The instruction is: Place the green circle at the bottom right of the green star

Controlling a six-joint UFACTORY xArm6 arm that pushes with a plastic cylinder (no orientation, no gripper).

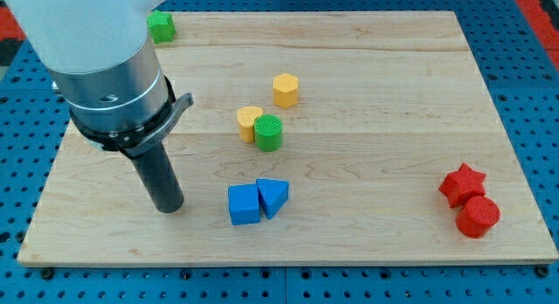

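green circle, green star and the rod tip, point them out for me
green circle [269, 132], camera view, its top face
green star [161, 26], camera view, its visible front, partly hidden by the arm
my tip [169, 208], camera view, the rod's very end

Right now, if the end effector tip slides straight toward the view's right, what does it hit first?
Likely the blue cube. My tip sits just to its left, apart from it, roughly level; the blue triangle touches the cube's far side.

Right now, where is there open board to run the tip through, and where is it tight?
Open: the stretch between the yellow hexagon and the red star, and between my tip and the blue cube. Tight: the green circle touches a yellow block.
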